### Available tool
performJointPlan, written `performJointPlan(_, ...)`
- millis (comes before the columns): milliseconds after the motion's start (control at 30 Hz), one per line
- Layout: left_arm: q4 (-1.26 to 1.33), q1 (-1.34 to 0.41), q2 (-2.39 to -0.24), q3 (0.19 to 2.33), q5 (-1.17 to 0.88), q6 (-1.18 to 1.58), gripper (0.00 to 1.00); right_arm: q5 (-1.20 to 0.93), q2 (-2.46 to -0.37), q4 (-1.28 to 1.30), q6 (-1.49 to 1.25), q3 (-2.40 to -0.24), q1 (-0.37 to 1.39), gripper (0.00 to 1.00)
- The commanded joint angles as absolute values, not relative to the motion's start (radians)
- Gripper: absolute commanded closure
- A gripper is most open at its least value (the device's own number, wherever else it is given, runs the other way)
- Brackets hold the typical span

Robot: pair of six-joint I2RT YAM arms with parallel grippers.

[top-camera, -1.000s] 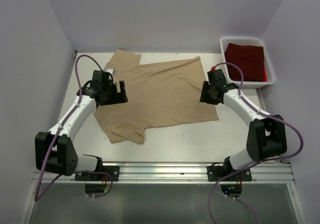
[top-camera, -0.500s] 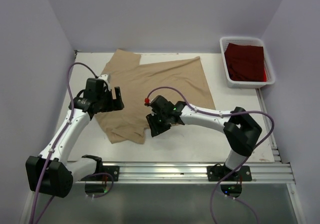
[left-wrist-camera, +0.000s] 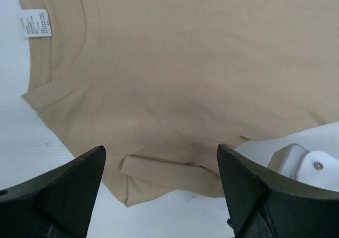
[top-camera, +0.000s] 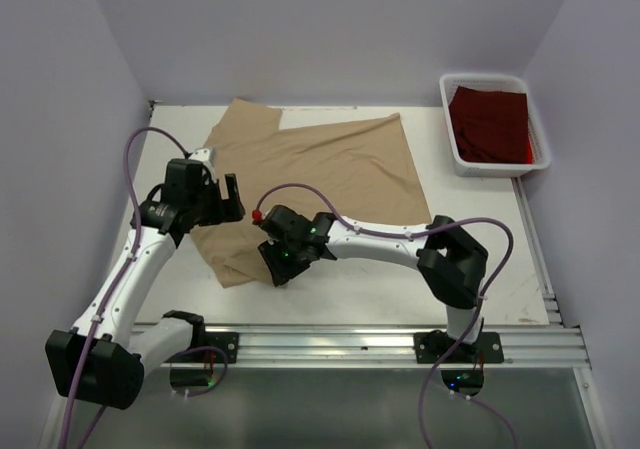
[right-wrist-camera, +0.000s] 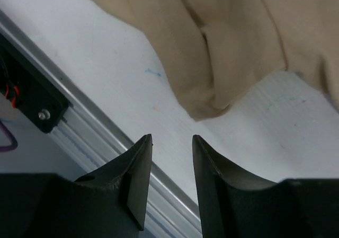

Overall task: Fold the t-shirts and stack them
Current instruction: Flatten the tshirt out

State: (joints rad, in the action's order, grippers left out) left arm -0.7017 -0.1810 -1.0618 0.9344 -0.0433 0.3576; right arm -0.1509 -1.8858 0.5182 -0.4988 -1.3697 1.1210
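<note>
Top external: left tool (top-camera: 222, 201) spread wide, gripping nothing, poised over the neck end of the tan t-shirt (top-camera: 330, 174). Right tool (top-camera: 279, 265) has its jaws a narrow gap apart, nothing between them, above bare table (top-camera: 380, 291) just off the shirt's bunched near-left sleeve (top-camera: 243, 265). Tan shirt mid-table, long axis left–right, neck with white label (left-wrist-camera: 36, 23) leftward, hem rightward, right arm lying across its near edge; dark red t-shirt (top-camera: 490, 124) folded in white bin (top-camera: 483, 77) at far right corner, well apart; metal rail (top-camera: 330, 344) along the near edge.
</note>
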Motion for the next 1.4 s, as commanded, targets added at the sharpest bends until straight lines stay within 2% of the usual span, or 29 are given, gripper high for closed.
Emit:
performJointPlan(0, -0.719, -0.178, -1.028, 0.923, -0.031, 0.371, 0.10, -0.040, -1.931, 0.571, -0.526, -1.446, 1.120, 0.60)
performJointPlan(267, -0.742, -0.176, -0.989, 0.910, -0.020, 0.371, 0.09, 0.041, -2.055, 0.632, -0.584, -1.532, 1.120, 0.61)
performJointPlan(467, -0.768, -0.176, -0.956, 0.900, -0.017, 0.373, 0.09, 0.048, -2.010, 0.620, -0.620, -1.439, 1.127, 0.66)
performJointPlan(500, -0.770, -0.176, -0.954, 0.899, -0.017, 0.373, 0.09, 0.049, -1.985, 0.618, -0.626, -1.424, 1.129, 0.69)
performJointPlan(533, -0.772, -0.176, -0.950, 0.899, -0.015, 0.374, 0.09, 0.052, -1.974, 0.612, -0.630, -1.393, 1.129, 0.82)
performJointPlan(600, -0.772, -0.176, -0.948, 0.887, -0.020, 0.373, 0.09, 0.058, -1.950, 0.609, -0.638, -1.367, 1.132, 0.96)
performJointPlan(633, -0.772, -0.176, -0.948, 0.882, -0.020, 0.373, 0.09, 0.061, -1.930, 0.611, -0.640, -1.352, 1.132, 1.00)
performJointPlan(867, -0.776, -0.178, -0.936, 0.842, -0.026, 0.373, 0.11, 0.064, -1.855, 0.647, -0.631, -1.328, 1.143, 1.00)
performJointPlan(1367, -0.764, -0.178, -1.040, 0.802, -0.115, 0.334, 0.16, -0.123, -1.767, 0.871, -0.489, -1.327, 1.155, 1.00)
